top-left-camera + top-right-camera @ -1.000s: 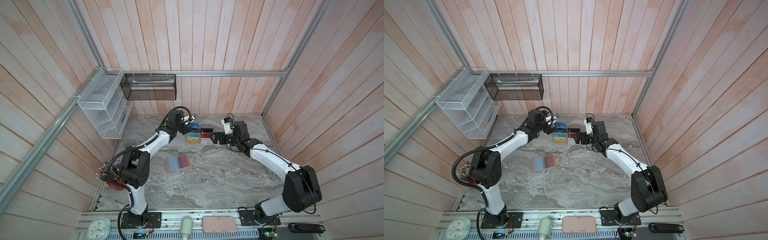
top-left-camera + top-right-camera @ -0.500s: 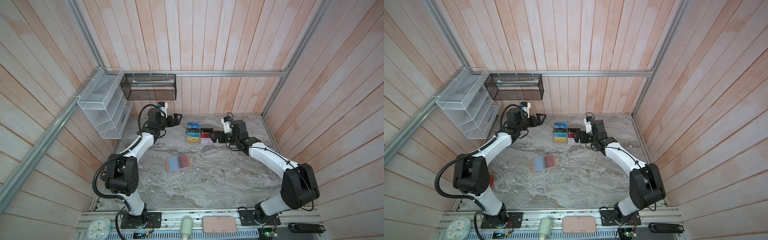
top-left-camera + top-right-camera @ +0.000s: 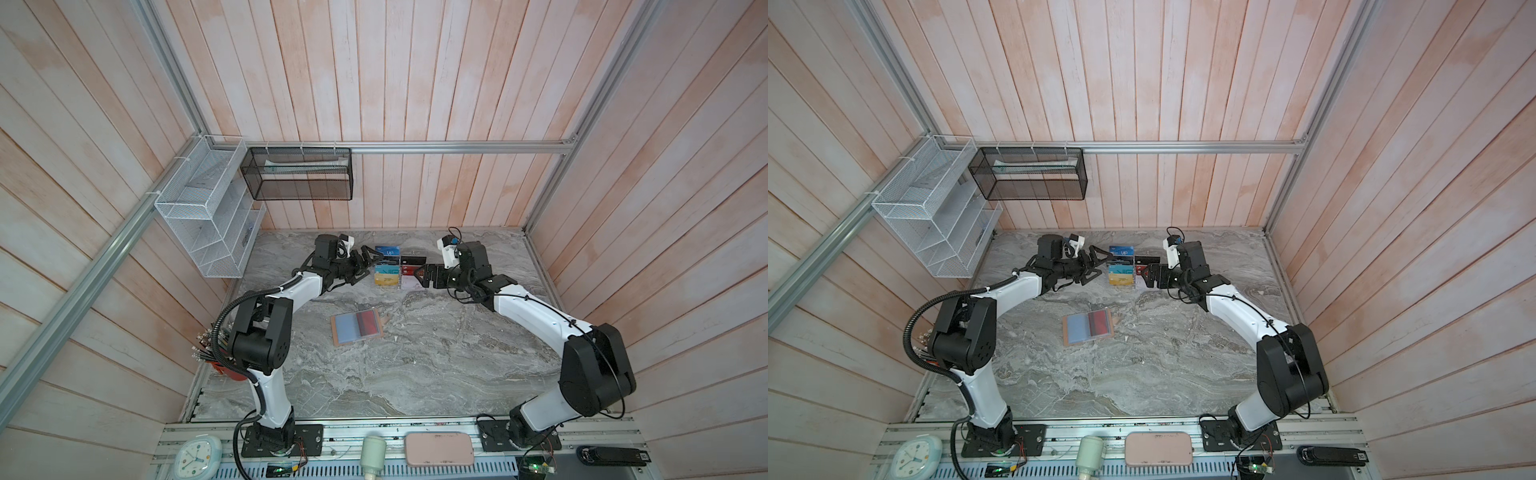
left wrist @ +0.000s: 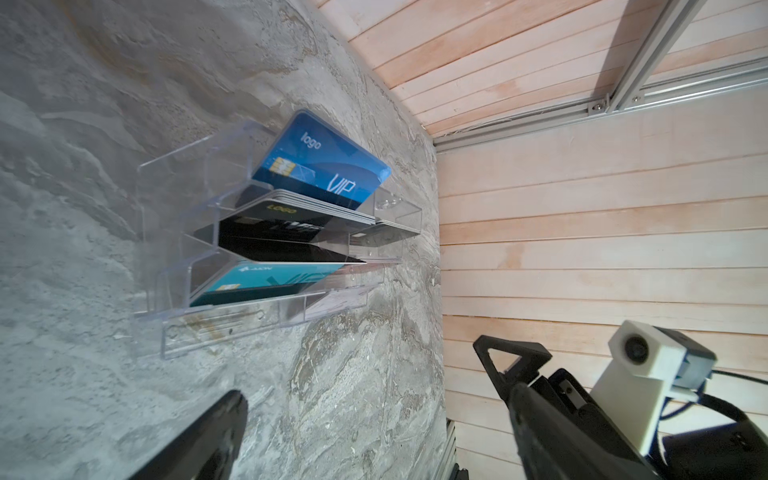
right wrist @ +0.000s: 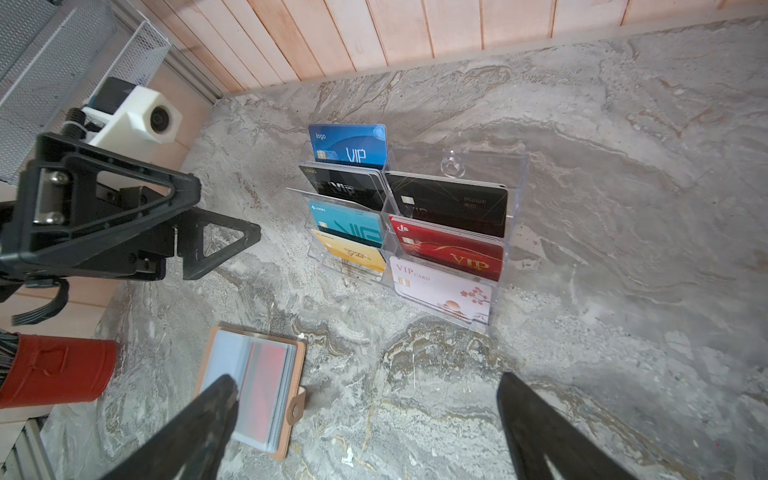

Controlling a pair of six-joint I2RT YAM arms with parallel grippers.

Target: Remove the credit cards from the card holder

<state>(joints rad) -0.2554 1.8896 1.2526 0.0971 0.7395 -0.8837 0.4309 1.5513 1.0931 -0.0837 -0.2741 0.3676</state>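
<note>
what changed: half a second back the left gripper (image 3: 368, 266) was swung off toward the wire shelves (image 3: 208, 216); now it's back just beside the clear rack (image 5: 511, 174); the right gripper (image 3: 420, 274) hasn't budged from the rack's other side
what that means: my guess, nothing's been pulled yet; both arms are hanging around the rack, which isn't the target, so the job looks barely started
left gripper: jaws spread wide, nothing in them
right gripper: same deal, wide apart and empty; its wrist view shows only table (image 5: 415, 395) between the fingers
card holder (image 3: 356, 332): lying open and flat on the table; well apart from both grippers, nearer the robot bases than the rack, roughly between the two arms
credit cards: a dark red card (image 5: 268, 374) sits in the sleeve on the snap tab (image 5: 296, 409) side; any others, can't tell, the pale sleeves hide them
next, probably: both grippers need to drop back toward the holder; one to pin it, one to pinch a card edge
</note>
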